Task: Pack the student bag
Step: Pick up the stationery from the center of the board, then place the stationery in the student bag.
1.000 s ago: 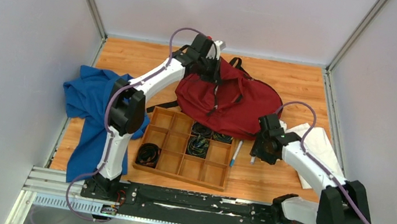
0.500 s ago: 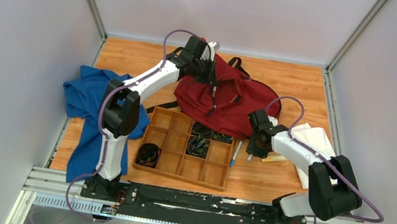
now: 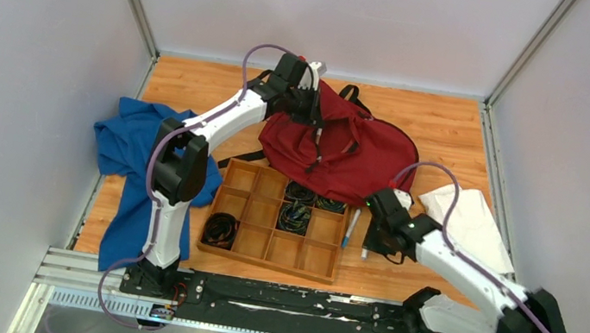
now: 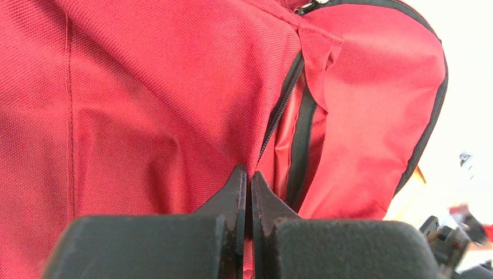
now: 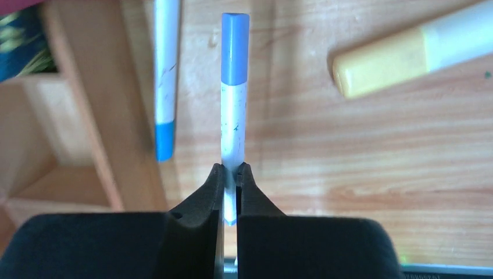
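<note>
The dark red student bag (image 3: 357, 162) lies at the back middle of the table, its black zipper (image 4: 283, 104) partly undone. My left gripper (image 3: 309, 114) (image 4: 246, 174) is shut on the bag's red fabric beside that zipper and holds the edge up. My right gripper (image 3: 370, 240) (image 5: 231, 170) is down at the table in front of the bag. It is shut on a white pen with a blue cap (image 5: 234, 99), which points away from the jaws. A second white and blue pen (image 5: 165, 75) (image 3: 350, 227) lies just left of it, beside the tray.
A wooden tray with compartments (image 3: 250, 243) holding dark coiled items sits front middle, its edge (image 5: 87, 116) close to the pens. A yellow marker (image 5: 401, 58) lies to the right. A blue cloth (image 3: 132, 157) is on the left, and a white cloth (image 3: 475, 222) on the right.
My right gripper moved nearer and left and shut on the pen. My left gripper shifted slightly left with the bag fabric, then held still.
</note>
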### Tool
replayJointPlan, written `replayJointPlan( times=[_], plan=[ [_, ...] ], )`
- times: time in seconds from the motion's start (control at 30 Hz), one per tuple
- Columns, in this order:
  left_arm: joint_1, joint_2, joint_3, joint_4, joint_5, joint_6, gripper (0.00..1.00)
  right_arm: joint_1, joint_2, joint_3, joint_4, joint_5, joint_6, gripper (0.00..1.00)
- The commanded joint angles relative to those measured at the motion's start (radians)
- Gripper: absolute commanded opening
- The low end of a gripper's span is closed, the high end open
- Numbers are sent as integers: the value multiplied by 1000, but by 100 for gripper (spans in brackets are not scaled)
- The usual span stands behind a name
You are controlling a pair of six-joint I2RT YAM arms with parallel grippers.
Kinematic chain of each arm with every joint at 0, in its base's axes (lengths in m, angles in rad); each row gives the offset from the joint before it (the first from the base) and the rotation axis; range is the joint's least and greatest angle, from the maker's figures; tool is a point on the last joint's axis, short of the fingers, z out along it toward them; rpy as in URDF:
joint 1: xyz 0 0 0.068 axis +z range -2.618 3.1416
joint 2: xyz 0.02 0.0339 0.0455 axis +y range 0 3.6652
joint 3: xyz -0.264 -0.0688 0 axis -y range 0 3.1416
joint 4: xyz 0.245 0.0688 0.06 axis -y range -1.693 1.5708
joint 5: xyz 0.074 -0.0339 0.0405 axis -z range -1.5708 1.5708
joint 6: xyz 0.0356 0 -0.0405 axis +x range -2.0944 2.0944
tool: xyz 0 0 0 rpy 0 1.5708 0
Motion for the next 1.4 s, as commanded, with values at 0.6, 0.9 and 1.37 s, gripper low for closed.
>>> replayJointPlan(
  times=[0.6,0.9,1.37],
  plan=[
    [8,8,49,-26,82,-32,0,-73,92,539,-13,-232,-332,0],
    [8,-46,-15,28,110,-79,0,-188,422,736,94,-457,-332,0],
    [6,-89,-70,133,118,-180,0,-242,807,1027,136,-489,-178,1]
  ],
)
